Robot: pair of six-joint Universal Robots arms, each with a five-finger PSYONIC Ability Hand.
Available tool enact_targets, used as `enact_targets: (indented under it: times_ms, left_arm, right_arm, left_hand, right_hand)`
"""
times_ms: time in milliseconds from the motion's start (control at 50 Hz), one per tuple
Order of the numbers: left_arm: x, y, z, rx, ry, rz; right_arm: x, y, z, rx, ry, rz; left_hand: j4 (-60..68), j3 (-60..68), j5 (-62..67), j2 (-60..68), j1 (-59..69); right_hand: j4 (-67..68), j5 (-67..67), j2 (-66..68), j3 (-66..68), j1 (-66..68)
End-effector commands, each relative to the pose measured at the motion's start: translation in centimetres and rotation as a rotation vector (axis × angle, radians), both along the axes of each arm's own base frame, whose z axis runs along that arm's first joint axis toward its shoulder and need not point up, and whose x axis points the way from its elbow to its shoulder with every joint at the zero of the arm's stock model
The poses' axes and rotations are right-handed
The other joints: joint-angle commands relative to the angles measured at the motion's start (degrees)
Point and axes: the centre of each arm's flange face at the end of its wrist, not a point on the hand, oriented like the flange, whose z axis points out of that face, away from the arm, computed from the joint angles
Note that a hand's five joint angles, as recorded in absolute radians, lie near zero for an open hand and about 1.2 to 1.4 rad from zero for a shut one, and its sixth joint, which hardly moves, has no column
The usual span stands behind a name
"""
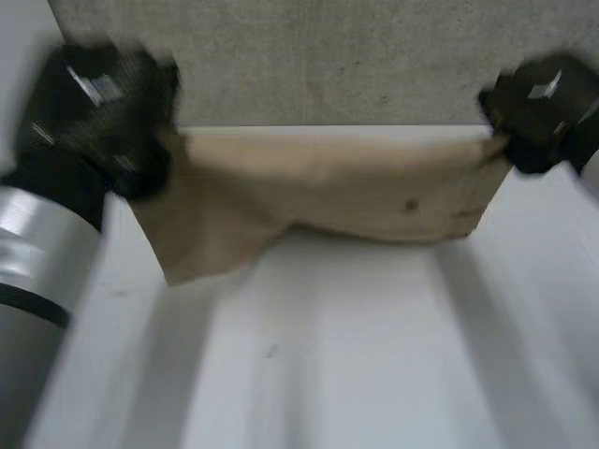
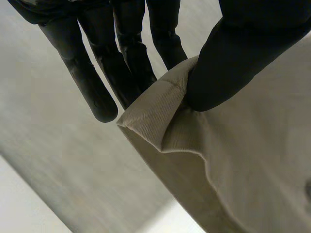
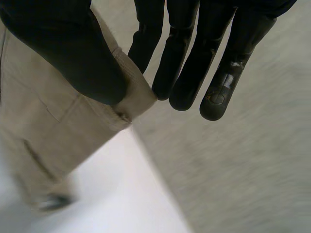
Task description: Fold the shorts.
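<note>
Left robot hand [image 1: 103, 112]: thumb and straight fingers pinching one top corner of the beige shorts [image 1: 318, 192]. Right robot hand [image 1: 543, 103]: same pinch, opposite top corner. The shorts hang stretched between both at the white worktop's [image 1: 356, 355] far edge.

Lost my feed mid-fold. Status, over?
Left hand pinching one corner of the shorts; right hand the other. Shorts stretched between them. Nothing blocking.

- Left hand [image 1: 98, 117] is held at the shorts' [image 1: 328, 192] upper left corner, which is pinched between thumb and straight fingers.
- Right hand [image 1: 543, 108] is pinched likewise on the upper right corner.
</note>
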Motion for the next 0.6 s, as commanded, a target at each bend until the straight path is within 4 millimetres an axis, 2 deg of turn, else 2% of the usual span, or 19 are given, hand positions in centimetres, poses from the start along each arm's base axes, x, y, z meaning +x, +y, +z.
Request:
enact_targets:
  times_ms: [20,80,140,220,240,260,300,320,340,380,400,460,480,540,560,600]
  left_arm:
    - [1.6,1.6,7.2,-0.200,0.131,0.015]
    - [1.4,1.4,7.4,-0.201,0.132,0.014]
    - [0.5,0.5,6.0,-0.166,0.097,0.010]
    - [-1.2,-1.4,2.9,-0.085,0.024,0.005]
    - [-1.5,-1.6,2.3,-0.072,0.012,0.003]
    - [-2.1,-2.3,1.0,-0.039,-0.018,0.002]
    - [-2.5,-3.0,-0.5,-0.006,-0.046,0.002]
    - [-2.8,-3.3,-1.2,0.011,-0.062,0.003]
    - [-3.2,-4.2,-2.8,0.048,-0.094,0.010]
    - [-3.5,-5.0,-4.2,0.079,-0.120,0.020]
    - [-3.6,-6.1,-5.3,0.104,-0.138,0.038]
    - [-3.5,-7.9,-6.9,0.131,-0.157,0.071]
    - [-3.5,-9.2,-7.7,0.133,-0.158,0.090]
    - [-4.0,-11.4,-8.2,0.106,-0.139,0.113]
    - [-4.4,-12.8,-7.8,0.071,-0.115,0.116]
    - [-4.8,-14.1,-6.7,0.019,-0.081,0.119]
  right_arm:
    - [-0.7,3.4,7.7,-0.204,-0.106,0.006]
    - [-0.8,3.8,8.1,-0.187,-0.111,0.009]
    - [-0.8,3.9,7.7,-0.153,-0.103,0.022]
    - [-0.1,2.5,5.3,-0.050,-0.083,0.055]
    - [0.3,1.4,3.6,0.010,-0.074,0.059]
    - [0.5,1.0,2.8,0.040,-0.070,0.063]
    - [0.8,0.0,1.3,0.092,-0.062,0.062]
    - [1.0,-0.7,-0.1,0.143,-0.063,0.061]
    - [1.1,-1.1,-0.7,0.166,-0.067,0.059]
    - [1.3,-1.9,-1.8,0.212,-0.080,0.055]
    - [1.5,-2.7,-3.1,0.259,-0.089,0.052]
    - [1.9,-4.6,-5.8,0.331,-0.088,0.037]
    - [1.9,-5.1,-6.2,0.343,-0.090,0.033]
    - [2.3,-6.6,-7.1,0.342,-0.109,0.028]
    - [2.4,-7.2,-7.1,0.326,-0.120,0.021]
    - [2.5,-8.6,-6.4,0.260,-0.157,0.003]
  left_hand:
    - [11.3,12.1,14.1,11.6,13.9]
    - [11.3,12.1,14.1,11.6,13.9]
    - [11.3,12.1,14.1,11.6,13.9]
    - [11.3,12.1,14.1,11.6,13.9]
    - [11.3,12.1,14.1,11.6,13.9]
    - [11.3,12.1,14.1,11.6,13.9]
    - [11.3,12.1,14.1,11.6,13.9]
    - [11.3,12.1,14.1,11.6,13.9]
    - [11.3,12.1,14.1,11.6,13.9]
    - [11.3,12.1,14.1,11.6,13.9]
    - [11.3,12.1,14.1,11.6,13.9]
    - [11.3,12.1,14.1,11.6,13.9]
    - [11.3,12.1,14.1,11.6,13.9]
    - [11.3,12.1,14.1,11.6,13.9]
    - [11.3,12.1,14.1,11.6,13.9]
    - [11.3,12.1,14.1,11.6,13.9]
  right_hand:
    - [11.8,13.2,12.8,12.4,24.4]
    - [11.8,13.2,12.8,12.4,24.4]
    - [11.8,13.2,12.8,12.4,24.4]
    - [11.8,13.2,12.8,12.4,24.4]
    - [11.8,13.2,12.8,12.4,24.4]
    - [11.8,13.2,12.8,12.4,24.4]
    - [11.8,13.2,12.8,12.4,24.4]
    - [11.8,13.2,12.8,12.4,24.4]
    - [11.8,13.2,12.8,12.4,24.4]
    - [11.8,13.2,12.8,12.4,24.4]
    - [11.8,13.2,12.8,12.4,24.4]
    - [11.8,13.2,12.8,12.4,24.4]
    - [11.8,13.2,12.8,12.4,24.4]
    - [11.8,13.2,12.8,12.4,24.4]
    - [11.8,13.2,12.8,12.4,24.4]
    - [11.8,13.2,12.8,12.4,24.4]
